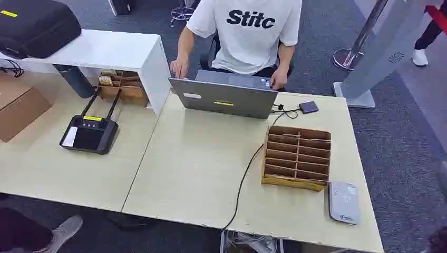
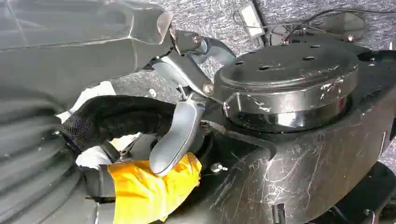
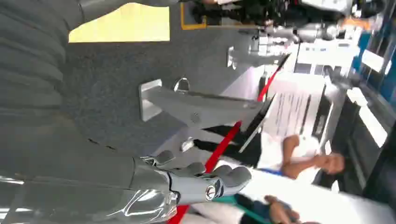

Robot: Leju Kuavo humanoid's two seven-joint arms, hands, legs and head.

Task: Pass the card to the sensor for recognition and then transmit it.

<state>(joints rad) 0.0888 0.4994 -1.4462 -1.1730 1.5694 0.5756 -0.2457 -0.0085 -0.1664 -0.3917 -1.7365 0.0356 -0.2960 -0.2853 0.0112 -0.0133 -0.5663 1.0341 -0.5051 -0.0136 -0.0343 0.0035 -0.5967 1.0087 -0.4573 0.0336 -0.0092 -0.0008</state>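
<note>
The grey card sensor [image 1: 344, 202] lies flat on the table's near right corner, just beside the wooden slotted card rack [image 1: 297, 157]. I cannot make out a card in the rack's slots from here. My left hand [image 2: 180, 102] hangs low beside my body, thumb [image 2: 175, 137] and dark fingers [image 2: 205, 46] apart, gripping nothing. My right hand [image 3: 205, 183] is out to the side over the carpet, fingers stretched out, with nothing in it.
A person sits behind an open laptop [image 1: 224, 97] at the table's far edge. A black cable [image 1: 243, 179] runs across the table past the rack. A black two-antenna device [image 1: 89, 133] stands at the left, and a white shelf [image 1: 110, 50] behind it.
</note>
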